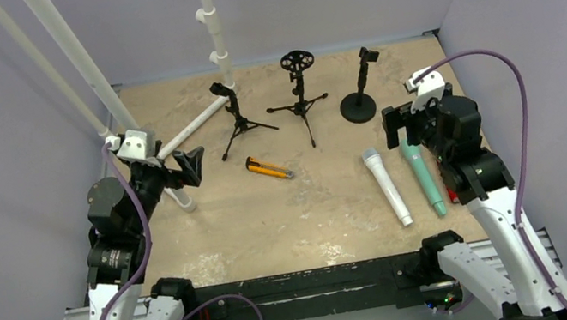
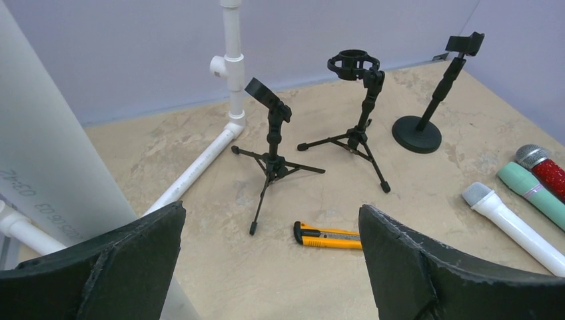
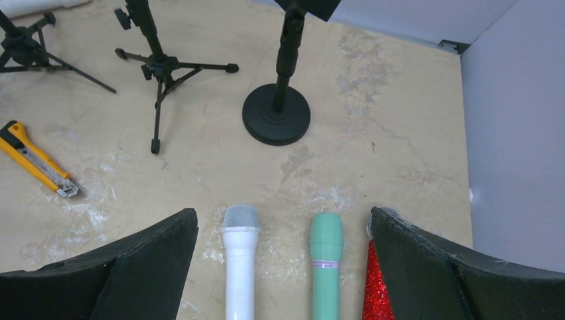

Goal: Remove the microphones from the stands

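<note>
All three stands are bare. From above they line up along the 12 o'clock edge of the table (image 1: 337,242): the clip tripod (image 1: 237,124), the ring tripod (image 1: 302,96) and the round-base stand (image 1: 359,93). No holder carries a microphone.

The microphones lie flat at about 4 o'clock, side by side with their heads pointing to 12. The white mic (image 1: 386,188) is on the inside and the green mic (image 1: 423,177) is just beside it. The red mic (image 3: 376,293) is at the outer edge, mostly hidden under the right arm in the top view. They are well apart from the stands, so the removal looks finished, though the pictures do not show which one came off a stand.

The right gripper (image 1: 400,133) hangs at 3 o'clock above the heads of the green and red mics, jaws wide with nothing between them. This looks like the pose after a release. The left gripper (image 1: 190,165) sits at 9 o'clock near the white pipe (image 1: 192,127), also spread wide and empty. It points across at the tripods and is probably parked clear of the work.

A yellow knife (image 1: 269,167) lies near the centre, at 6 o'clock from the clip tripod. It has no part in the task.
</note>
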{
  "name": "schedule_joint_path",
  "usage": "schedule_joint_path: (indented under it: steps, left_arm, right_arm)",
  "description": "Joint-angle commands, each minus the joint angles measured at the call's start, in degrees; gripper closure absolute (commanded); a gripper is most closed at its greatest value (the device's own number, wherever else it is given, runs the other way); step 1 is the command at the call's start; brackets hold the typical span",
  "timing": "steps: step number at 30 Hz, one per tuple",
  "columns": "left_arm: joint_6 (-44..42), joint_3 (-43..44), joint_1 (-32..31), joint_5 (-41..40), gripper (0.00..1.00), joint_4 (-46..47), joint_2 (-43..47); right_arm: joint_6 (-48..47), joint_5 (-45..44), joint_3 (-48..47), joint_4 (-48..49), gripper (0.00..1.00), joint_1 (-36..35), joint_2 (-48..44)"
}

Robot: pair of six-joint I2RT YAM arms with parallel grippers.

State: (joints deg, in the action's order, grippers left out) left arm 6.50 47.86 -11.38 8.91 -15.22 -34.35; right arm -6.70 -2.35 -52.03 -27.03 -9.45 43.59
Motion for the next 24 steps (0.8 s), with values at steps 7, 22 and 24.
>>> schedule_joint_path:
  steps: [7,22,24]
  left_arm:
    - [0.3,-0.5,1.6,-0.6,0.0,3.3,0.2]
    - [-0.1,0.2,2.1,-0.3,0.0,2.6,-1.4]
    - [0.0,0.3,2.1,-0.4,0.0,2.6,-1.4]
  right_arm:
    - [-0.8,-2.8,-4.9,-0.7,0.01,0.2,0.3]
    - [-4.2,-5.8,-11.2,-6.0,0.01,0.2,2.0]
    - [-4.2,-5.6,-11.0,-5.9,0.01,0.2,1.8]
